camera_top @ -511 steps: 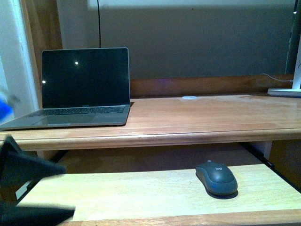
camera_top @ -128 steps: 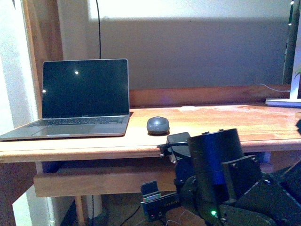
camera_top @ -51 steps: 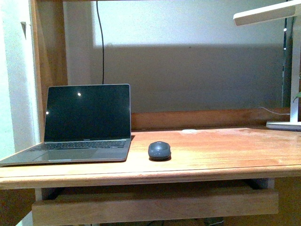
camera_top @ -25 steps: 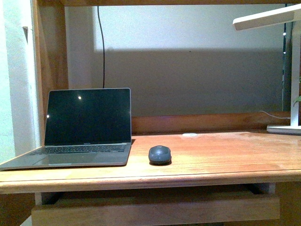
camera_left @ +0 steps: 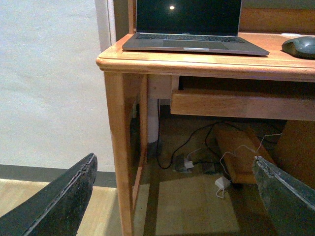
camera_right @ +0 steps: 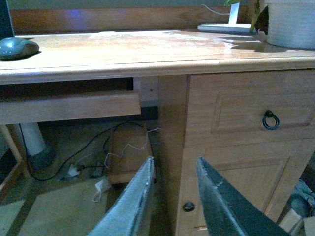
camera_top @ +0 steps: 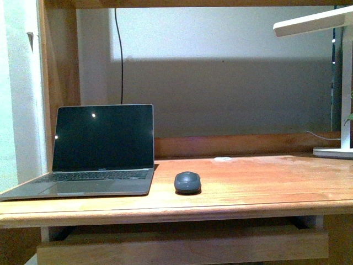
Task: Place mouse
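The dark grey mouse (camera_top: 187, 181) lies on the wooden desk top (camera_top: 259, 182), just right of the open laptop (camera_top: 99, 149). It also shows in the left wrist view (camera_left: 300, 47) and in the right wrist view (camera_right: 17, 48). Neither arm shows in the front view. My left gripper (camera_left: 172, 169) is open and empty, low in front of the desk's left leg. My right gripper (camera_right: 173, 169) is open and empty, low in front of the desk's drawer cabinet. Both are well below and away from the mouse.
A small flat white disc (camera_top: 222, 159) lies at the back of the desk. A white lamp (camera_top: 339, 83) stands at the right. A pull-out shelf (camera_top: 182, 245) sits under the desk top. Cables and a box (camera_left: 236, 152) lie on the floor. A white pot (camera_right: 290, 22) stands at the desk's right end.
The front view has risen slightly over the last second. The mouse, once on the pull-out shelf, stays on the desk top. The arm seen earlier is out of the front view.
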Controlling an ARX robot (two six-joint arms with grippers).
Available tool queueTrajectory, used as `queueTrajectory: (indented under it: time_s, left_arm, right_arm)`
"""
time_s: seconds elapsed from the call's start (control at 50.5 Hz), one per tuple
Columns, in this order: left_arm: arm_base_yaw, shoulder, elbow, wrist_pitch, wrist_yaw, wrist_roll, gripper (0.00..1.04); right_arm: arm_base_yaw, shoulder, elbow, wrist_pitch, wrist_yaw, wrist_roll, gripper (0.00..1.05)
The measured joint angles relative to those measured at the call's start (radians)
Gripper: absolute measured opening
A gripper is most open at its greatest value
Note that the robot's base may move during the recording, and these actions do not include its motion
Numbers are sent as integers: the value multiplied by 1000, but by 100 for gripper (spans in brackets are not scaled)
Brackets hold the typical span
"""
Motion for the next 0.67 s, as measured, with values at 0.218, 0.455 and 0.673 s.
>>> queueTrajectory:
  time_s: [0.218, 0.455, 0.673]
  left_arm:
    - [0, 0, 0, 0, 0, 0, 97]
    - [0, 0, 0, 0, 0, 0, 97]
    - [0, 0, 0, 0, 0, 0, 97]
  right_arm:
    - [0, 0, 0, 0, 0, 0, 67]
    - [0, 0, 0, 0, 0, 0, 99]
    - [0, 0, 0, 0, 0, 0, 97]
